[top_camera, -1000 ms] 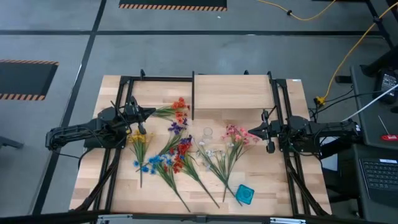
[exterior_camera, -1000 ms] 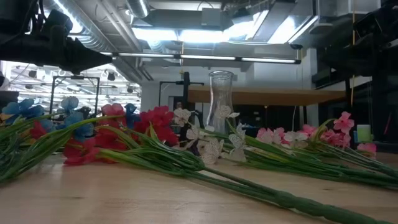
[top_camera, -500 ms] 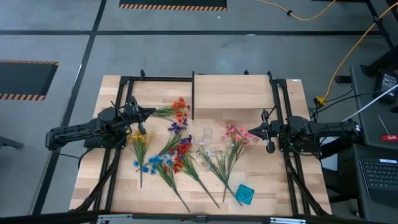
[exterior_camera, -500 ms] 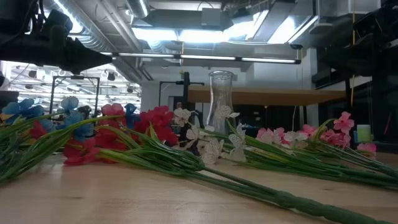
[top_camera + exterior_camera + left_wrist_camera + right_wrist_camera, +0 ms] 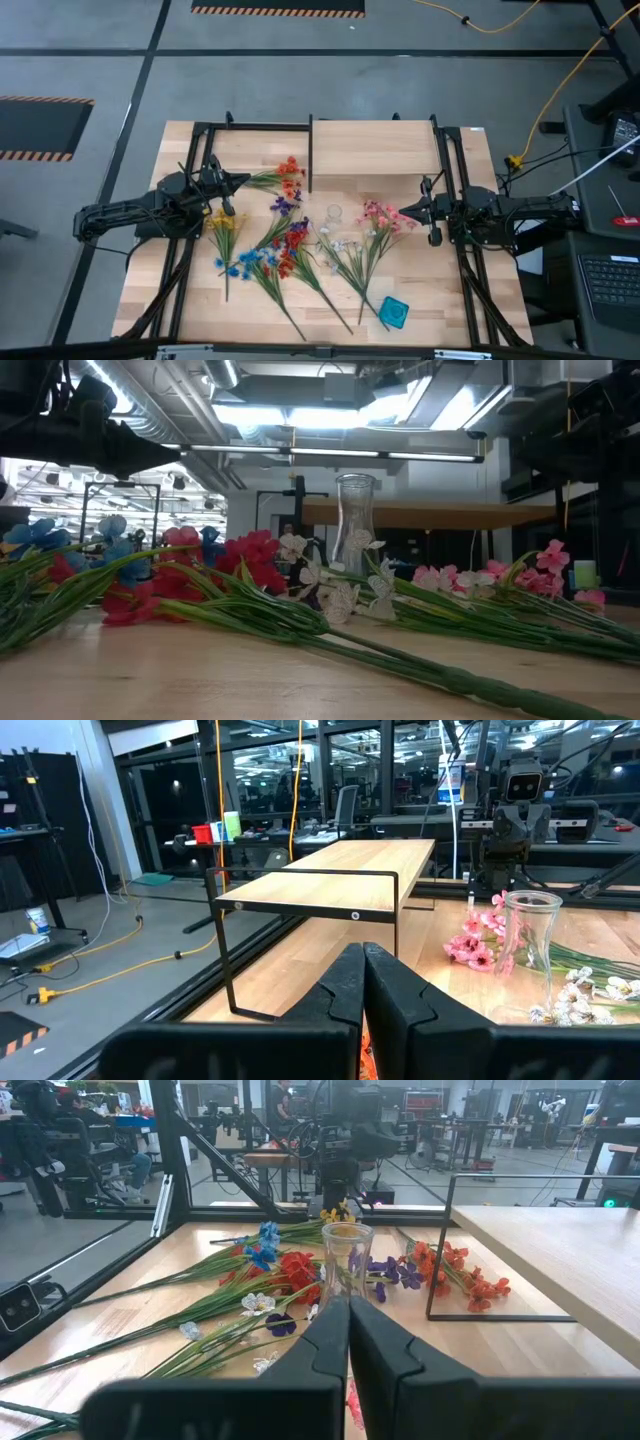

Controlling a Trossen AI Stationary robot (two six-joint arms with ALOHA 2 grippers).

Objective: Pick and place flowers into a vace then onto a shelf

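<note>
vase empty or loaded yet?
Empty. The clear glass vase stands upright with nothing inside; the colourful artificial flowers all lie on the tabletop.

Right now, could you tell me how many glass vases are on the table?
1: the glass vase stands upright mid-table, just in front of the shelf, among the flowers. None looks hidden.

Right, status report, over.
Both pincers shut, empty: left pincer by the orange blooms, right pincer by the pink ones. Flowers all on the table, vase empty, shelf bare. Nothing in the way.
</note>
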